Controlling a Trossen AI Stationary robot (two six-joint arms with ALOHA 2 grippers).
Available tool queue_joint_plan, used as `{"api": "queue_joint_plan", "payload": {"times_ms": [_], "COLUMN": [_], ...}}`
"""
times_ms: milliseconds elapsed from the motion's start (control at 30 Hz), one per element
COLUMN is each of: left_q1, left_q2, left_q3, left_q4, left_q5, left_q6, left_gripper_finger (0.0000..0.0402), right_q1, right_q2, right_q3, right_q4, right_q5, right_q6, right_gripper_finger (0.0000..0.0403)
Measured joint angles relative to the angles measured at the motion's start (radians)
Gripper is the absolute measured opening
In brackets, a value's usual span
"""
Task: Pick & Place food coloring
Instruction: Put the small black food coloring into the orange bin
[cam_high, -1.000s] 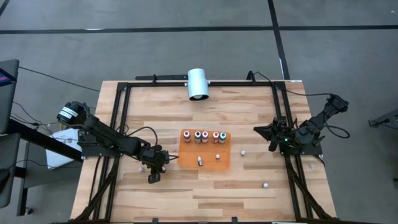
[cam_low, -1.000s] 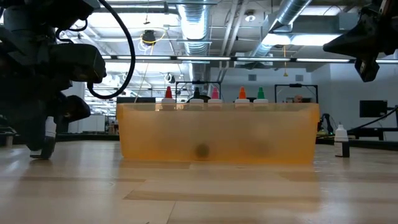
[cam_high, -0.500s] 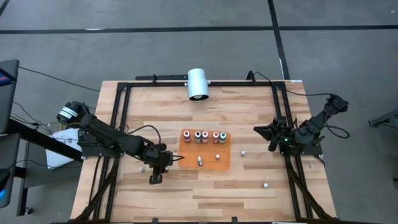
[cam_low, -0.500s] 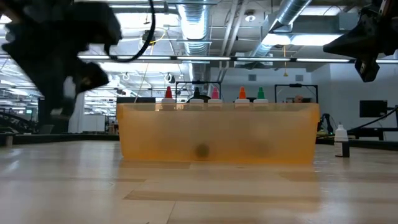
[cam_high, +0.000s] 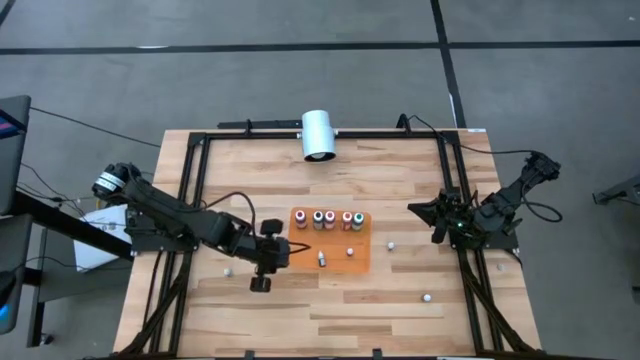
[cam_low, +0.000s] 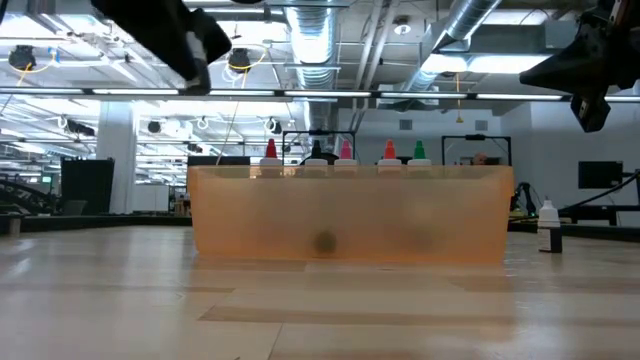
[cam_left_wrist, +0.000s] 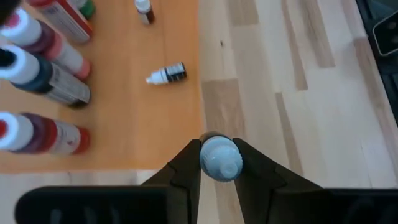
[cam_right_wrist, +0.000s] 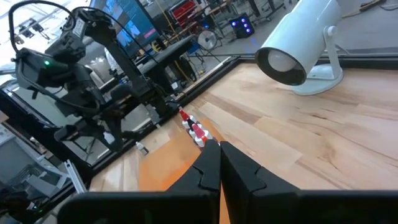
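Observation:
Several food coloring bottles (cam_high: 329, 218) stand in a row along the far side of the orange mat (cam_high: 335, 262); their coloured tops (cam_low: 345, 150) show over the mat in the low view. One bottle (cam_high: 321, 259) lies on its side on the mat, with a small one (cam_high: 350, 251) upright beside it. My left gripper (cam_high: 276, 251) hovers over the mat's left edge, shut on a tiny pale-capped bottle (cam_left_wrist: 219, 158). My right gripper (cam_right_wrist: 219, 163) is shut and waits over the table's right rail (cam_high: 437, 222). My left gripper pinches the tiny bottle between its two fingers (cam_left_wrist: 186, 171), which slant down toward the table. Only the pale round cap (cam_left_wrist: 219, 157) shows, end-on between the fingers; the body is hidden behind it. The bottle is lifted clear above the mat's edge (cam_left_wrist: 186, 162).
Loose little bottles stand on the bare wood: one left of the mat (cam_high: 227, 269), one to its right (cam_high: 391, 243), one near the front right (cam_high: 427, 297). A large white cylinder (cam_high: 318, 134) lies at the far edge. Black rails (cam_high: 195, 190) frame the table.
My left gripper has risen from the tabletop, where it stood left of the mat, and moved toward the table's right to the mat's left edge. The tiny bottle has gone up with it, lifted clear of the wood. The right arm kept still.

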Motion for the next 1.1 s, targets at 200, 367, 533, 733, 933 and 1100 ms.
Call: {"api": "queue_joint_plan", "payload": {"times_ms": [200, 367, 533, 733, 933, 1100], "left_q1": [0.066, 0.133, 0.170, 0.177, 0.177, 0.178], "left_q2": [0.018, 0.036, 0.084, 0.218, 0.343, 0.426], "left_q3": [0.012, 0.015, 0.015, 0.064, 0.160, 0.231], "left_q4": [0.033, 0.066, 0.081, 0.066, 0.041, -0.025], "left_q5": [-0.004, -0.004, 0.000, 0.002, -0.015, -0.026], "left_q6": [0.008, 0.009, 0.016, 0.018, 0.060, 0.095], "left_gripper_finger": [0.0065, 0.0067, 0.0067, 0.0067, 0.0068, 0.0068], "right_q1": [0.000, 0.000, 0.000, 0.000, 0.000, 0.000], "right_q2": [0.000, 0.000, 0.001, 0.004, 0.002, 0.001], "right_q3": [0.000, 0.000, 0.000, 0.000, 0.000, 0.000], "right_q4": [0.000, -0.019, -0.029, -0.059, -0.084, -0.089], "right_q5": [0.000, 0.000, 0.000, 0.002, 0.003, 0.003], "right_q6": [-0.001, 0.015, 0.024, 0.048, 0.071, 0.072], "right_gripper_finger": [0.0001, 0.0001, 0.0001, 0.0001, 0.0001, 0.0001]}}
